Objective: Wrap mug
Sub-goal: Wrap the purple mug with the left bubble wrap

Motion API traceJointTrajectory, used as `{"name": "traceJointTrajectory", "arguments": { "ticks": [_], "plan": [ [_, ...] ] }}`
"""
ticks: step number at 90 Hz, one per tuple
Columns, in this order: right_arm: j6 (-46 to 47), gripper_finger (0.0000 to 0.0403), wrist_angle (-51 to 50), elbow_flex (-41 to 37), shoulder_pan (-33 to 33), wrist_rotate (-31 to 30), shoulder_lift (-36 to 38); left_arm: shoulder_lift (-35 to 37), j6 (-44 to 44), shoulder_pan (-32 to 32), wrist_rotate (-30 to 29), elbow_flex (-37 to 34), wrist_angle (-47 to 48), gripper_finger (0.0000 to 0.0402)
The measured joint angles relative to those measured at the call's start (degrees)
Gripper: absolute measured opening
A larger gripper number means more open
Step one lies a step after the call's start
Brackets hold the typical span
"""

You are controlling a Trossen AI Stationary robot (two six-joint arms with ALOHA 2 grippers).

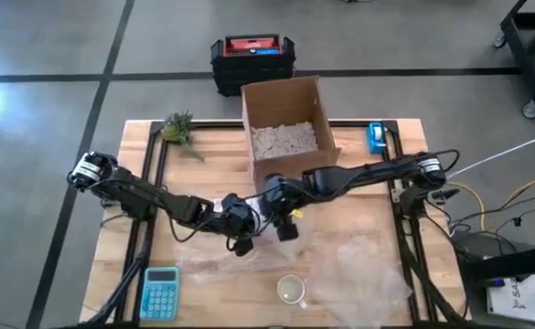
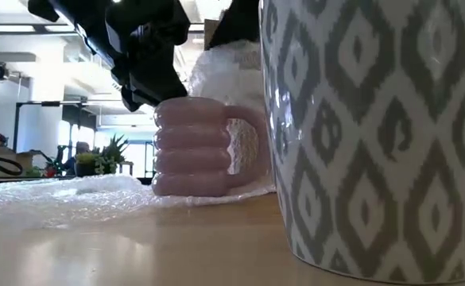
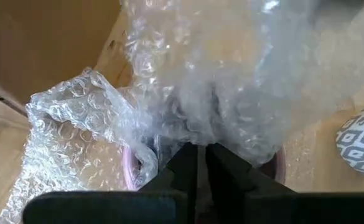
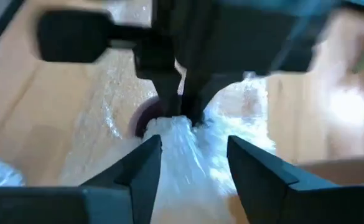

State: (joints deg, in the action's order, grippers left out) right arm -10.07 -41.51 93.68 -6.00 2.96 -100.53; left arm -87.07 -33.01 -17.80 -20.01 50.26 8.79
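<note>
A pink ribbed mug (image 2: 194, 147) stands upright on a sheet of bubble wrap (image 1: 358, 260) at mid-table, with wrap bunched over its mouth (image 2: 228, 67). My left gripper (image 3: 201, 146) is over the mug, shut on that bunched wrap. My right gripper (image 4: 191, 146) faces it from the other side, open. One finger stands on each side of the ridge of wrap (image 4: 185, 155); whether they touch it I cannot tell. In the high view both grippers (image 1: 241, 236) (image 1: 283, 224) hide the mug. My left gripper pinches a gathered fold of bubble wrap (image 3: 197, 127) between its two fingers, right over the pink mug's mouth. It comes slanting down from above and the table's left. The wrap drapes from the pinch over the mug's rim (image 3: 129, 175), while the mug stands on the table.
A grey-and-white patterned mug (image 1: 292, 290) stands near the table's front edge. Close behind the grippers is an open cardboard box (image 1: 285, 128) holding filler. A blue calculator (image 1: 160, 292) lies front left, a small plant (image 1: 180, 128) far left, a blue object (image 1: 377, 137) far right.
</note>
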Motion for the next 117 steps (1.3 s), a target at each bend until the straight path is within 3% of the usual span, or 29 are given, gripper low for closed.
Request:
{"name": "traceJointTrajectory", "arguments": {
  "ticks": [17, 28, 40, 58, 68, 77, 85, 98, 117],
  "plan": [
    [5.18, 0.0167, -13.82, -2.04, 0.0, -0.01, 6.14, 0.0, -0.13, 0.0, 0.0, -0.02, -0.07, 0.0022],
    [11.01, 0.0154, -16.48, -9.22, -0.71, -1.43, 9.29, 0.0, -0.46, 0.0, 0.0, -0.02, -0.3, 0.0022],
    [15.47, 0.0135, -9.48, -19.89, -3.01, -7.36, 10.92, 0.0, -0.48, 0.0, -0.02, -0.03, -0.41, 0.0022],
    [14.09, 0.0092, 14.41, -28.23, -4.02, -7.56, 9.09, 0.0, -0.46, 0.0, -0.28, -0.04, -0.76, 0.0022],
    [11.06, 0.0057, 26.92, -28.08, -3.41, -7.52, 6.61, -0.04, 0.47, 0.0, -0.33, -0.11, -1.31, 0.0022],
    [8.48, 0.002, 32.32, -25.93, -2.41, -7.54, 2.6, -0.07, 0.91, 0.0, -0.37, -0.13, -1.68, 0.0022],
    [7.32, 0.0004, 32.67, -22.77, -1.76, -7.53, -1.68, -0.07, 0.98, 0.0, -0.37, -0.13, -1.78, 0.0022],
    [4.99, 0.0012, 30.35, -16.94, -1.84, -7.45, -6.88, 0.19, 0.61, -0.04, 0.31, -0.05, -0.98, 0.0022],
    [4.03, 0.0002, 24.37, -12.66, -1.73, -7.06, -10.4, 3.37, -2.01, -0.49, 5.63, 5.18, 10.94, 0.0022]
  ]
}}
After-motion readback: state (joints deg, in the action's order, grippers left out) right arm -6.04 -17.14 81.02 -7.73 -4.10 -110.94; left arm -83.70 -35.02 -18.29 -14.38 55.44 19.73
